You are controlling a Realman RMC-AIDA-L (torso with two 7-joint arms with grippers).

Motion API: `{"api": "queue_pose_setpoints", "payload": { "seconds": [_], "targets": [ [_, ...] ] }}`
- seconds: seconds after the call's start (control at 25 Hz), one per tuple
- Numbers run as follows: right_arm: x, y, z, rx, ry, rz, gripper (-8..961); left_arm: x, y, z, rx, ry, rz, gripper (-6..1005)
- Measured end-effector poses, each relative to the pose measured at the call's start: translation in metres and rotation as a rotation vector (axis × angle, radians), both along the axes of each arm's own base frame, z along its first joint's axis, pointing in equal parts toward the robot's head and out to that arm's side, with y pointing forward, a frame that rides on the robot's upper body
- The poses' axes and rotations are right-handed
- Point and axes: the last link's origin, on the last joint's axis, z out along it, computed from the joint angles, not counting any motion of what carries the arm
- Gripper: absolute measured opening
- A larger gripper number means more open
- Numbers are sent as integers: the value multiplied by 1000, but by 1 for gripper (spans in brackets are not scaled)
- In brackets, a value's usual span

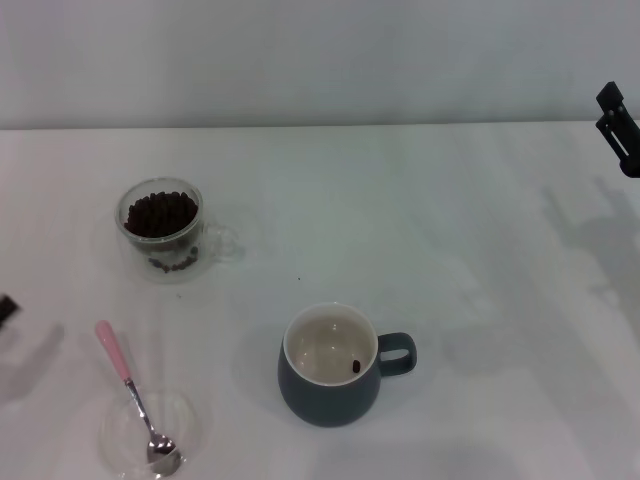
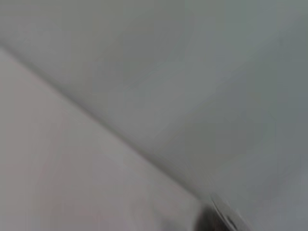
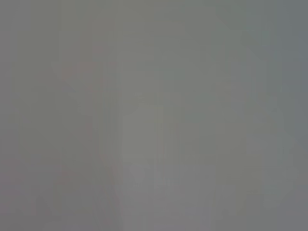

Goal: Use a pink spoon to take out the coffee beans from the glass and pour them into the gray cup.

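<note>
The pink spoon (image 1: 128, 391) is left in the glass dish (image 1: 150, 432), unheld; the right arm's jaws are spread, but whether the left arm's are cannot be told.

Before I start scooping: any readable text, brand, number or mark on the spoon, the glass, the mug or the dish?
None can be read.
the pink spoon: plain handle, no marking seen.
the glass of coffee beans: clear, no print.
the gray cup: plain glaze, no logo on the side in view.
the clear dish under the spoon's bowl: no marking.
The wrist views show only blank surfaces.
</note>
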Motion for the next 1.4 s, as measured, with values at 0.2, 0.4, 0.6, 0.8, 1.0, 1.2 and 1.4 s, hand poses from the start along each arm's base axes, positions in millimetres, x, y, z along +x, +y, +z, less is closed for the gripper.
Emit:
{"api": "queue_pose_setpoints", "payload": {
  "seconds": [0.2, 0.4, 0.6, 0.8, 1.0, 1.2, 1.4],
  "targets": [
    [1, 0, 0, -4, -1, -6, 817, -7, -1, 22, 271, 230, -41, 775],
    [5, -3, -1, -6, -1, -22, 817, -6, -1, 19, 485, 521, -77, 777],
    [10, -9, -3, -12, -1, -47, 817, -5, 4, 18, 640, 690, 1, 767],
    [16, -14, -5, -22, 1, -74, 816, -2, 13, 20, 661, 677, 9, 766],
    [20, -16, -10, -43, 8, -104, 816, 3, 21, 19, 663, 666, -3, 766],
    [24, -15, -16, -70, 10, -141, 816, 5, 29, 15, 647, 659, 2, 767],
    [25, -13, -20, -86, 16, -157, 817, 5, 37, 11, 623, 644, 29, 772]
  ]
}}
